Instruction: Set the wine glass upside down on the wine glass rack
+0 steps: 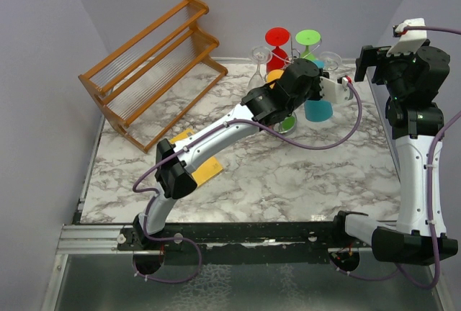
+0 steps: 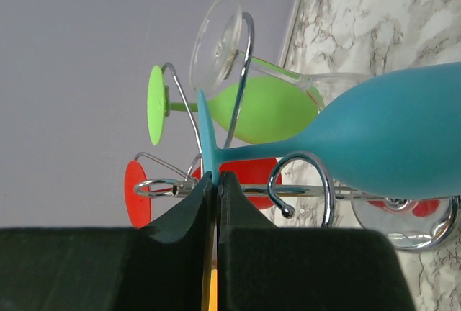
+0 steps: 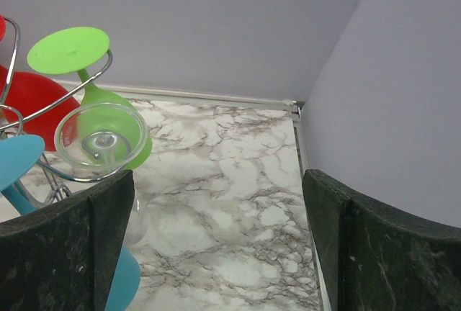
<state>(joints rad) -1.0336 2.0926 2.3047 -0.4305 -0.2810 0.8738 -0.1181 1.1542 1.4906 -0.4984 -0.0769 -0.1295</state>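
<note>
A grey-veined marble table (image 1: 288,174) sits between pale lilac walls (image 1: 230,1), with a wooden rack (image 1: 151,66) at upper left. At top centre the left gripper (image 2: 216,178) pinches the foot of the teal wine glass (image 2: 389,131) at the wine glass rack (image 2: 418,235). From above, the arm mostly hides the rack's base. The right gripper (image 3: 216,196) gapes wide.
</note>
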